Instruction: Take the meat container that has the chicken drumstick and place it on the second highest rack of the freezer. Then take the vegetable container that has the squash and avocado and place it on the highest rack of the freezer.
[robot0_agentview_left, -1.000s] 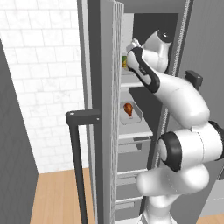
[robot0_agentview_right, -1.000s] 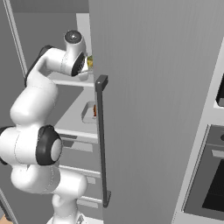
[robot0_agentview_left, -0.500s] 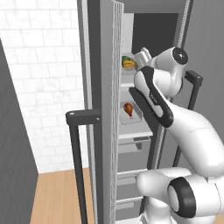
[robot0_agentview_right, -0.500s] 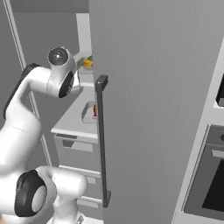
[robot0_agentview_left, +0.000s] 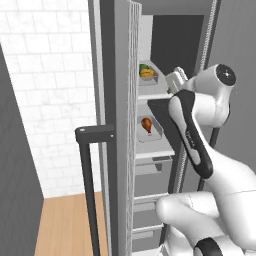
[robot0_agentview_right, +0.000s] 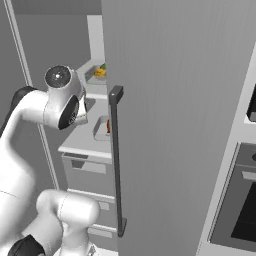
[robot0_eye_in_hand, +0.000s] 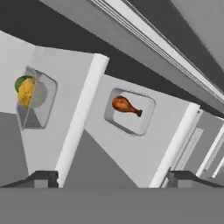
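Gripper (robot0_eye_in_hand: 112, 179): two dark fingertips at the bottom of the hand view, set wide apart, nothing between them. It holds nothing and sits clear of both shelves, out in front of the open compartment.

From the hand view, small glossy orange-brown chicken drumstick (robot0_eye_in_hand: 125, 106) just past 12 o'clock of the tips, lying in a shallow clear rectangular meat container (robot0_eye_in_hand: 129, 111) on the flat light-grey second highest rack (robot0_eye_in_hand: 131, 153). At about 10 o'clock, the yellow and green squash and avocado (robot0_eye_in_hand: 25, 90) sit together in a second clear vegetable container (robot0_eye_in_hand: 37, 101) on the flat light-grey highest rack (robot0_eye_in_hand: 65, 74).

Left base view confirms: drumstick tray (robot0_agentview_left: 149, 128) on the lower open shelf above the grey drawers, vegetable tray (robot0_agentview_left: 147, 74) on the shelf above, inside the tall grey freezer (robot0_agentview_left: 120, 125). Long dark vertical bar handle (robot0_agentview_right: 116, 160) on the door, right base view.

Judgement: both trays appear placed, so the task looks about finished. Should either need regrasping, the trays look light, stiff and thin-walled, probably slick; best pinched across a side rim, kept level so the loose contents do not roll.
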